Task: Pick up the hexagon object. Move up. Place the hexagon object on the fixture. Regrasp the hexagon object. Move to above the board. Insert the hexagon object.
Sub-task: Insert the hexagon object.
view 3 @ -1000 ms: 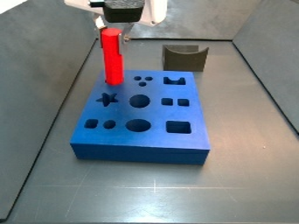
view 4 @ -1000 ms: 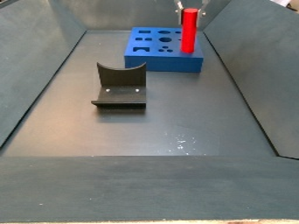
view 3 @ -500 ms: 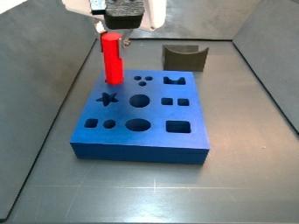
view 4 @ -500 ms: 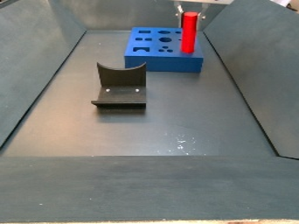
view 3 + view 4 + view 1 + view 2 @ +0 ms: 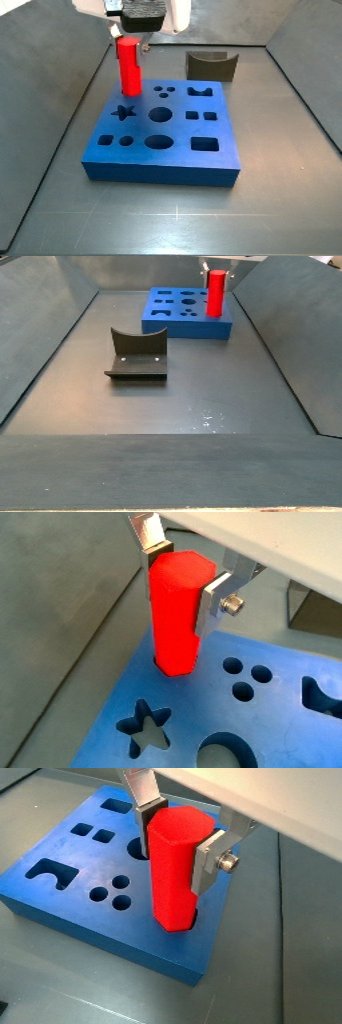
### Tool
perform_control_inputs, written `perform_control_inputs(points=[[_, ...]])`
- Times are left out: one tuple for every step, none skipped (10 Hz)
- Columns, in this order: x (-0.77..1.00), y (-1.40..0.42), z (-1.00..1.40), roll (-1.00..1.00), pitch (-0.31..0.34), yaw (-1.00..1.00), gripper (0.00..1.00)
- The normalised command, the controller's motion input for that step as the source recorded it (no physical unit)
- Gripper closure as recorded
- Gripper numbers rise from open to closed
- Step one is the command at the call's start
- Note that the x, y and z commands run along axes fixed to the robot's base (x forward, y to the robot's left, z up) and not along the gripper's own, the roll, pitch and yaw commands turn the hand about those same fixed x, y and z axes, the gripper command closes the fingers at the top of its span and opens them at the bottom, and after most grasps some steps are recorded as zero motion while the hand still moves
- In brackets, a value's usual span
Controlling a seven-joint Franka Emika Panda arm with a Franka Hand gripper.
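The pincer [image 5: 185, 574] clamps the upright hexagon [image 5: 178, 612] by its top over the board's [image 5: 160, 160] corner hole; stiff, light, likely slick-sided.

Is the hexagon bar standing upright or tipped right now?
Upright. The hexagon object stands vertical in both side views, the gripper clamped on its top end, its lower end at the board near a corner.

1. Blue board [image 5: 181, 313] lies at the far end of the floor, near the right wall.
2. Red bar [image 5: 214, 291] stands upright at the board's right edge.
3. Gripper [image 5: 218, 265] grips the bar's top, mostly cropped.
4. Dark fixture [image 5: 136, 353] sits mid-floor, well apart from the board.
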Motion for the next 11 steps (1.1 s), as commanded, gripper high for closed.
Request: perform_control_inputs(points=[[0.86, 0.54, -1.00, 0.00, 0.000, 0.02, 1.00], [0.86, 0.60, -1.00, 0.00, 0.000, 0.03, 1.00], [0.16, 0.13, -1.00, 0.12, -0.041, 0.00, 1.00], [-0.57, -0.27, -1.00, 0.12, -0.047, -0.05, 1.00], [-0.35, -0.21, -1.00, 0.02, -0.024, -0.07, 1.00], [0.00, 0.05, 0.01, -0.02, -0.057, -0.02, 1.00], [-0.03, 0.00, -0.54, 0.01, -0.121, 0.00, 1.00], [-0.18, 0.00, -1.00, 0.00, -0.060, 0.00, 1.00], [-0.07, 0.01, -1.00, 0.00, -0.046, 0.10, 1.00], [-0.01, 0.06, -1.00, 0.00, -0.020, 0.15, 1.00], [0.00, 0.00, -1.00, 0.00, -0.099, 0.07, 1.00]])
